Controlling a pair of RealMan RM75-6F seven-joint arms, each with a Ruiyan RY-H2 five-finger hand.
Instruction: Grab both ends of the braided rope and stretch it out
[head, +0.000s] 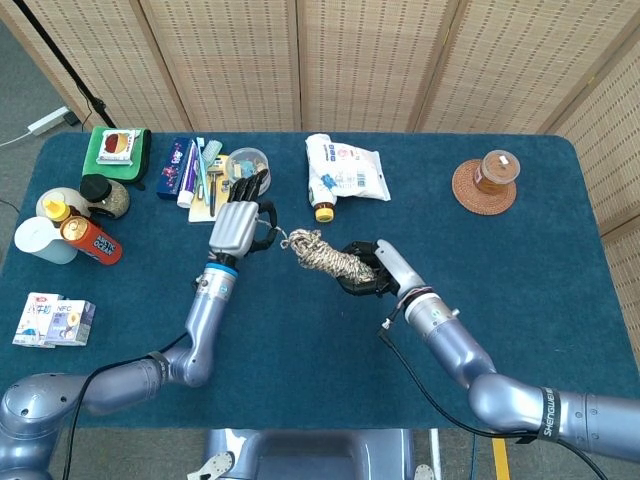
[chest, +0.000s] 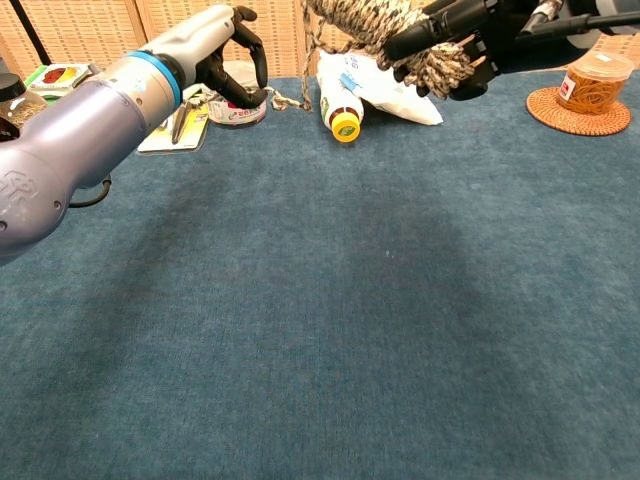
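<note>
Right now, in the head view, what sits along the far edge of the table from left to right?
Green pouch → toothpaste box → round clear tub → white packet → woven coaster with the jar on it.

The beige-and-brown speckled braided rope (head: 330, 256) is mostly bunched up in a thick coiled bundle, hanging above the blue tabletop near the middle of the head view. It tilts down toward the right. One thin loose strand (chest: 283, 99) trails off its left end, at the top of the chest view.
</note>
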